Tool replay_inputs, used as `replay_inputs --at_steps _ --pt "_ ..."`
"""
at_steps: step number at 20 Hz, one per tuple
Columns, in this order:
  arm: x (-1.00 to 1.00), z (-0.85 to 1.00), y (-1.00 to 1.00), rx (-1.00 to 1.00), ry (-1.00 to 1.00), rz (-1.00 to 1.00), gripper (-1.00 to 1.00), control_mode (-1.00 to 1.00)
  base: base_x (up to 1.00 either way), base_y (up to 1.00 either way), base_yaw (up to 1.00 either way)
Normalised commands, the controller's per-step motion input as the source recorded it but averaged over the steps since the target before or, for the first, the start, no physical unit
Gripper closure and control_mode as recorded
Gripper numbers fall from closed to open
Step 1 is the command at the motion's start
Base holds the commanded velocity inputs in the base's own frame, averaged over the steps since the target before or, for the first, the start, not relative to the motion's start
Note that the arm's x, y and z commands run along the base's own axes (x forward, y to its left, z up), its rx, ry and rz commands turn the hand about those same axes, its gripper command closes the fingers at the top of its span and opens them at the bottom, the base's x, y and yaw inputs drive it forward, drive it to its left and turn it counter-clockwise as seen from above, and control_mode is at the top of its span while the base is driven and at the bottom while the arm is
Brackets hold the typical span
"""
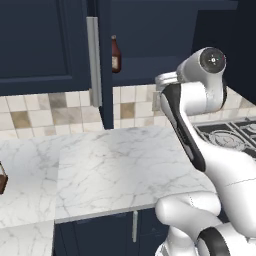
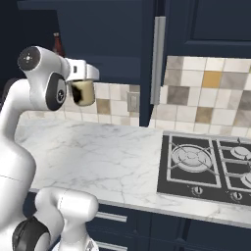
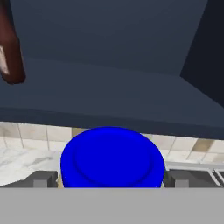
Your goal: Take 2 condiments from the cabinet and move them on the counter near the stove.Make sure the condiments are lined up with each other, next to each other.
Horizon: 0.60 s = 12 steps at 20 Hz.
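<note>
The short cream jar with the blue lid [image 3: 112,156] is sitting between the fingers of the white arm's two-finger gripper [image 2: 83,90], which is pinching it by its sides with the jaws spread wide to span its body; the lid is facing up toward the hand, so the jar is hanging upright and its contents are staying level. In the right base view the jar's cream body is showing just under the hand, well above the white marble counter with grey veins [image 2: 98,157] and clear of it. Ahead of the gripper and slightly higher, the dark navy wall cabinet [image 3: 113,65] is standing open, and the slim dark reddish-brown bottle with the narrow neck [image 1: 115,55] is waiting upright on its floor, off to the hand's left. The black gas stove with light grey grates [image 2: 206,166] is lying below and to the gripper's right. Judging by this, one condiment is out and in transit toward the counter beside the stove, while the bottle is not yet fetched.
</note>
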Motion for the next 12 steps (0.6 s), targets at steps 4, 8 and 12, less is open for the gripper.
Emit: replay_inputs --at_steps 4,8,12 --pt "0.0 -1.0 -0.46 0.0 0.0 0.0 1.0 -1.0 0.0 0.0 0.0" --pt "0.13 -0.72 -0.59 0.0 0.03 0.0 1.0 -1.0 0.0 0.0 0.0" --pt "0.11 -0.6 -0.56 0.0 0.03 0.0 1.0 -1.0 0.0 0.0 0.0"
